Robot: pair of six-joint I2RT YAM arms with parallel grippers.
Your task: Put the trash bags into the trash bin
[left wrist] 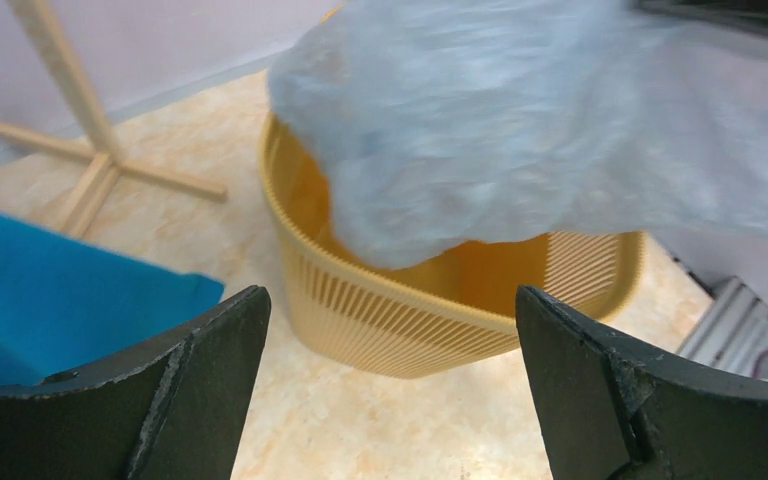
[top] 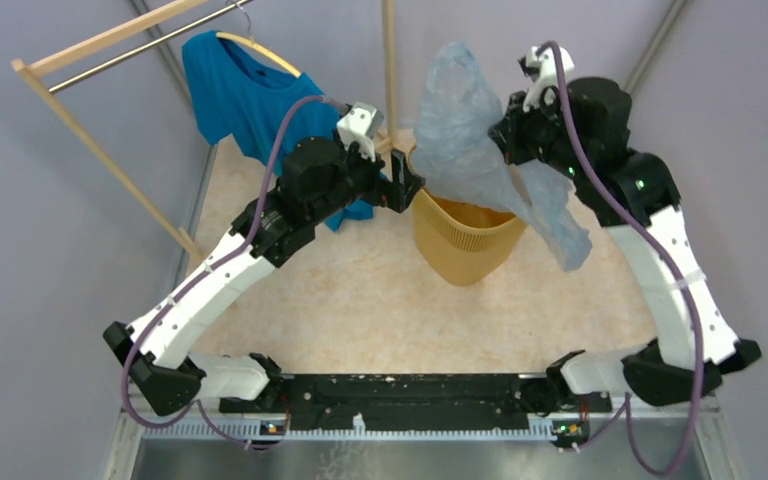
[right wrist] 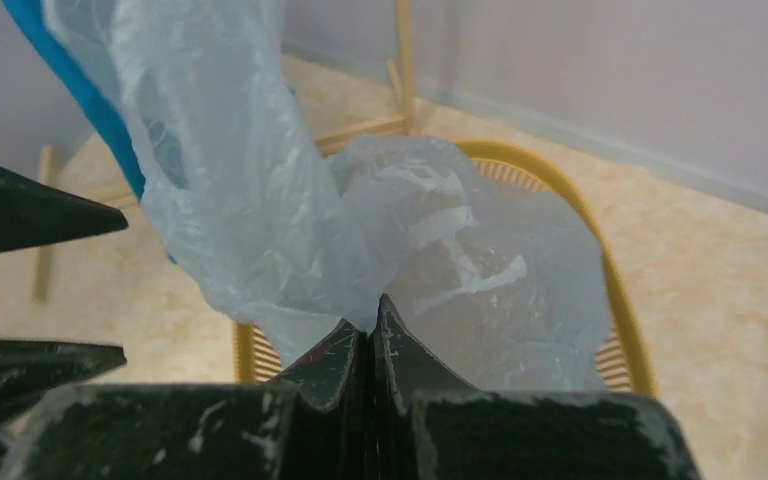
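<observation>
Film of the trash bag is pinched in our right gripper, whose jaws press tight together on a fold of it. We hold the pale, wrinkled bag in the air over the yellow trash bin, with one tail trailing past the bin's right side. Our left gripper hangs spread wide and empty just left of the bin. The bin stands toward the far edge of the counter, and a teal T-shirt hangs from a wooden rack at the far left corner.
</observation>
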